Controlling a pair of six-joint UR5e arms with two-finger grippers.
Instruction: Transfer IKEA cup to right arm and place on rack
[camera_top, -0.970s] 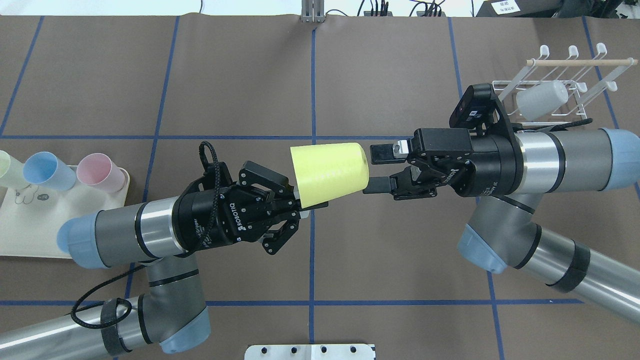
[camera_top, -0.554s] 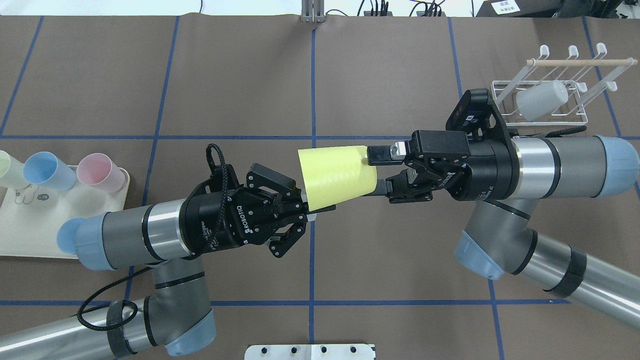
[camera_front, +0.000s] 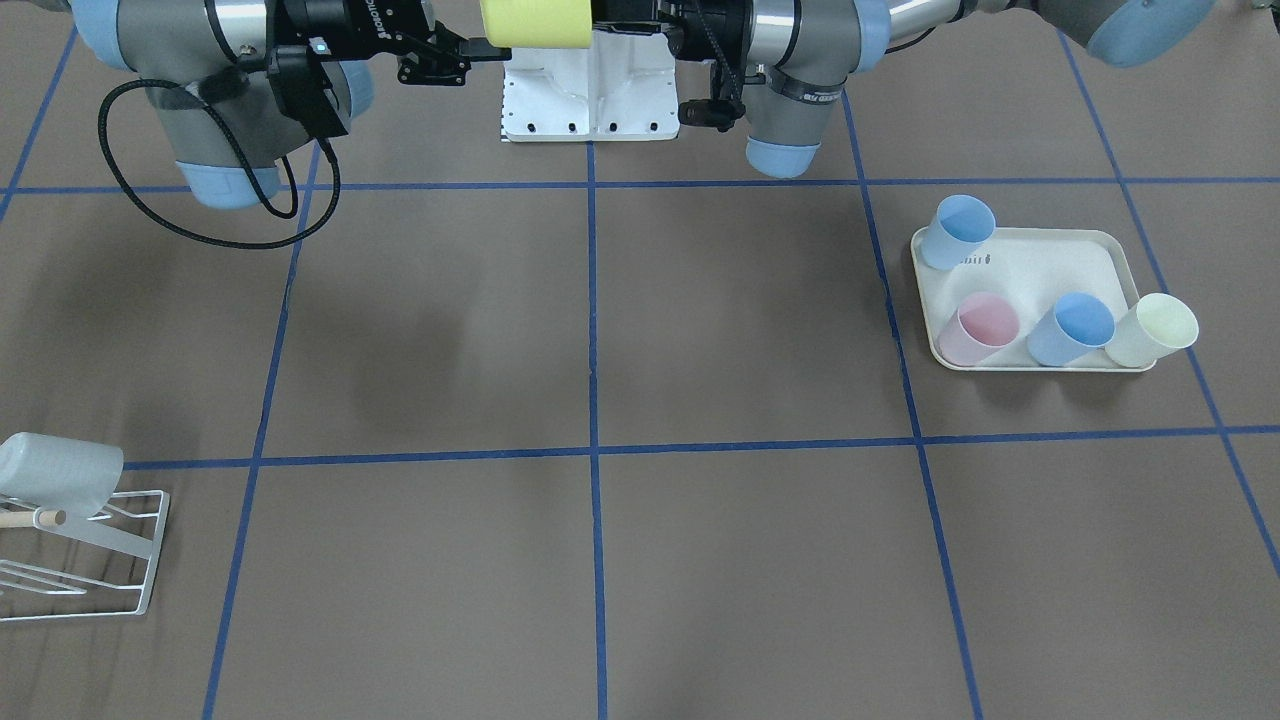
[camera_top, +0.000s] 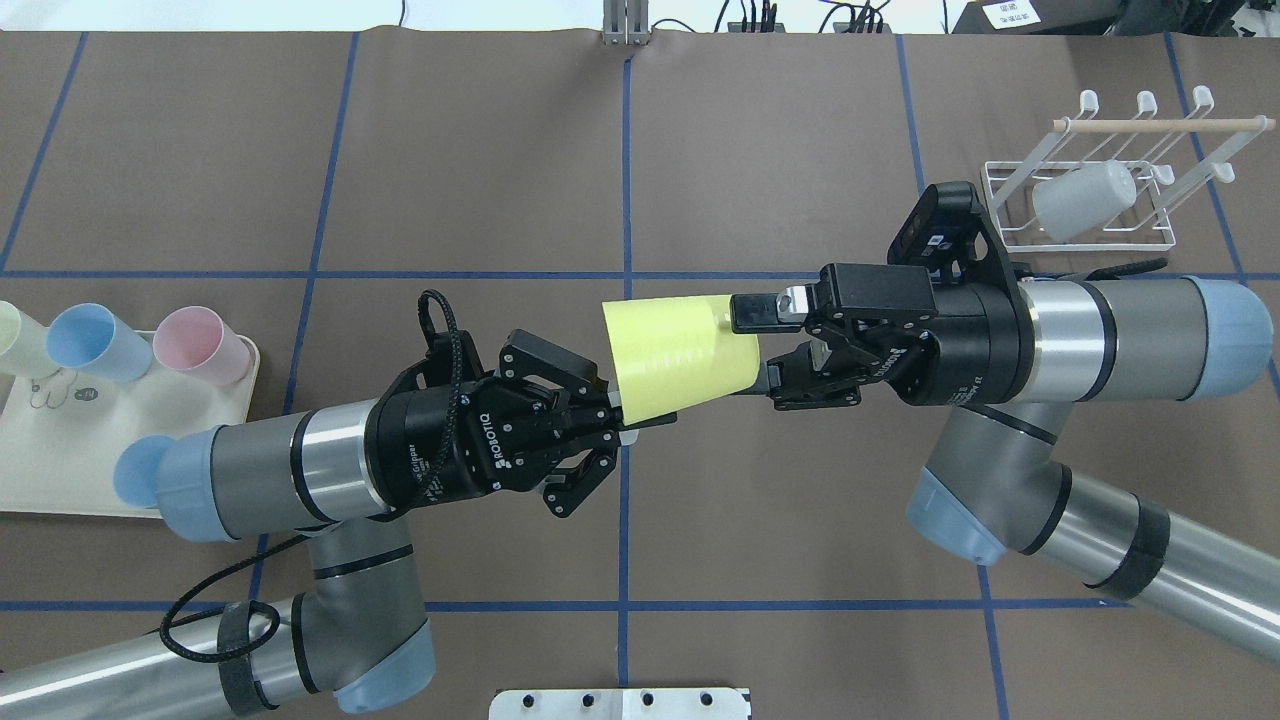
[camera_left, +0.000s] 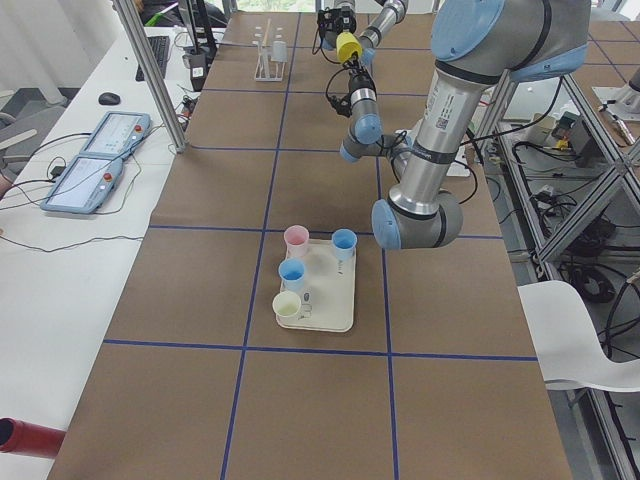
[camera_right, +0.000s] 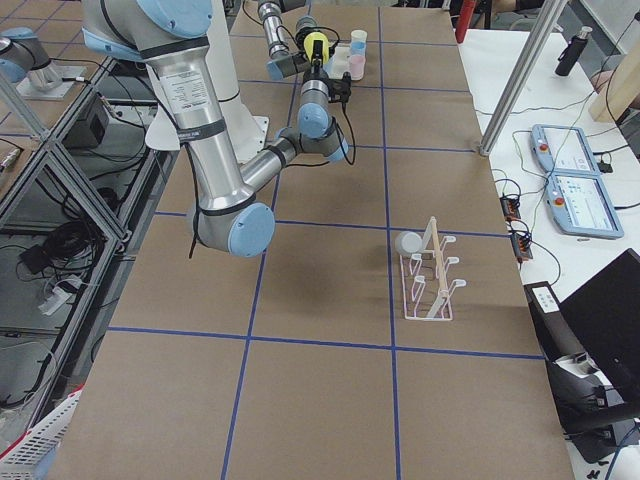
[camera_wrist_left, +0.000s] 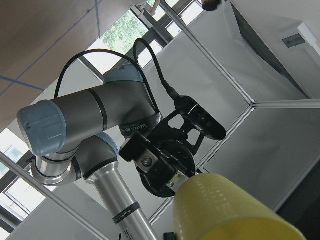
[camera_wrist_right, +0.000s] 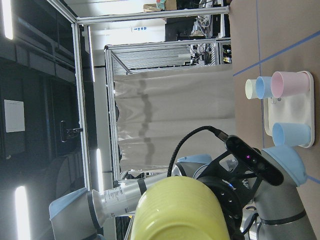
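Against the earlier frame, the yellow cup (camera_top: 680, 355), held mid-frame above the surface (camera_top: 800, 150), is seated deeper inside the released right pincer (camera_top: 765, 345). Its rim is clamped by the left pincer (camera_top: 625, 420). The brown surface is gridded in blue. The rack (camera_top: 1100, 190) is seen upper right, and aluminium framing (camera_left: 150, 70) alongside.

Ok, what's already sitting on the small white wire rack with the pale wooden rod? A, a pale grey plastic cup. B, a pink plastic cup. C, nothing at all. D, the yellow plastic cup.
A: a pale grey plastic cup lies tilted on the white wire rack, while the yellow plastic cup is out over the middle of the table.
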